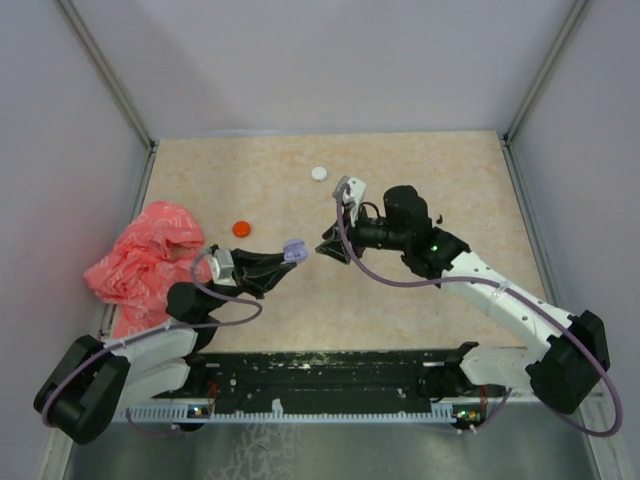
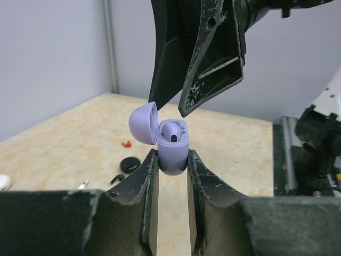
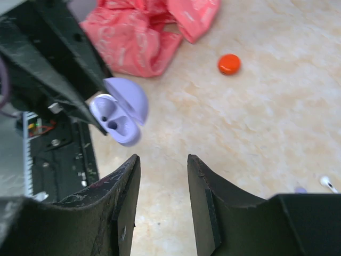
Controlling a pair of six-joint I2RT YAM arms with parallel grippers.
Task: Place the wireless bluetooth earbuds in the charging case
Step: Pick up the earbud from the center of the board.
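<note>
My left gripper (image 2: 171, 156) is shut on the lilac charging case (image 2: 173, 154), held above the table with its round lid (image 2: 143, 124) swung open to the back. A lilac shape with a dark oval (image 2: 173, 133) sits in one well; I cannot tell whether it is an earbud. My right gripper (image 3: 162, 158) hangs open and empty just right of the case (image 3: 114, 120), its fingers (image 2: 205, 64) pointing sideways at it. Loose earbuds lie on the table: a black one (image 2: 115, 178), a red one (image 2: 126, 144), a white one (image 3: 327, 184).
A crumpled pink cloth (image 1: 150, 262) lies at the left edge. A red disc (image 1: 241, 228) and a white disc (image 1: 319, 173) rest on the beige tabletop, and a black disc (image 2: 129, 164) lies near the black earbud. Grey walls close in three sides.
</note>
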